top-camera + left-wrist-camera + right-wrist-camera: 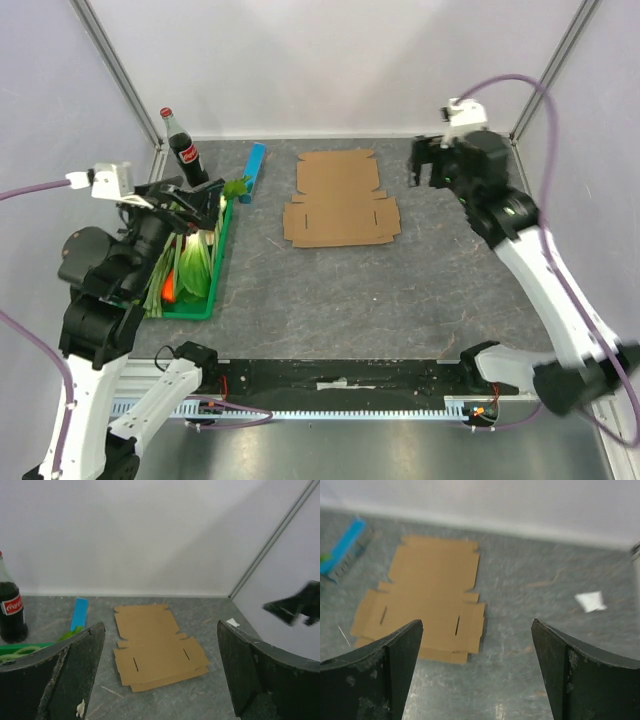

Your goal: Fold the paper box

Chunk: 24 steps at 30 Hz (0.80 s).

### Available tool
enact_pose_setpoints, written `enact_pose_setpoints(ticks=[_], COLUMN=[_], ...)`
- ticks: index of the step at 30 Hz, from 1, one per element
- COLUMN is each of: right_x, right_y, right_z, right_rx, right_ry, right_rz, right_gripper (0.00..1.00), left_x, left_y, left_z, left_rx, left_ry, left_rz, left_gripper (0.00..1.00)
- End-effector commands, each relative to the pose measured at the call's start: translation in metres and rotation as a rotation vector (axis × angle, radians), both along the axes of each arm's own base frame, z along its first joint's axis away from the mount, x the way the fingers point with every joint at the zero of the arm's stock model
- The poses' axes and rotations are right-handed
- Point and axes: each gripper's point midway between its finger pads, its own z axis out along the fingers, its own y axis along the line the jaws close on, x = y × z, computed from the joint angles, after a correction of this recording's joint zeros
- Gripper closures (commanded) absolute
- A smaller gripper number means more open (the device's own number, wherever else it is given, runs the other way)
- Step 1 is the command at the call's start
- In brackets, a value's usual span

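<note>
Brown cardboard, the paper box (340, 200) lies flat and unfolded on the grey table (400, 290), toward the far middle, with its narrower panel pointing at the back wall and its wider, slitted panel nearer the arms. Nothing rests on it and nothing touches it.

The right gripper (477, 622) hangs above the table just off the blank's right side, jaws spread wide and empty. The left gripper (161, 624) is likewise spread and empty, raised over the green tray (215, 270) of vegetables and well apart from the blank. Folding has not begun, so the step in hand looks like the approach.

To do it well, I would bring both arms in from opposite sides and have one press the wide panel flat while the other slides a finger under a side flap and lifts it along its crease. Thin card on a flat mat offers little edge to catch, so a low, shallow angle suits better than a pinch from above. The near edge may be a doubled strip, though the left wrist view is too soft to be sure.

The blue bar (252, 172) and cola bottle (185, 150) stand left of the blank; the left arm's path should pass clear of them.
</note>
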Motion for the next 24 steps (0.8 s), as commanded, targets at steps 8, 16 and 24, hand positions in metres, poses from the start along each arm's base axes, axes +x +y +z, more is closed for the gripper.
enact_pose_setpoints(ticks=[8, 16, 24], right_x=[0.112, 0.126, 0.100], right_y=[0.034, -0.002, 0.008], right_z=[-0.156, -0.240, -0.303], right_rx=[0.443, 0.759, 0.668], right_ry=[0.347, 0.482, 0.622], right_rz=[0.217, 0.263, 0.205], right_gripper=[0.02, 0.10, 0.10], left_x=[0.011, 0.003, -0.013], left_y=[-0.042, -0.060, -0.091], left_z=[-0.082, -0.132, -0.183], left_rx=[0.066, 0.054, -0.078], left_ry=[0.221, 0.322, 0.453], left_rz=[-0.207, -0.317, -0.498], left_gripper=[0.01, 0.01, 0.04])
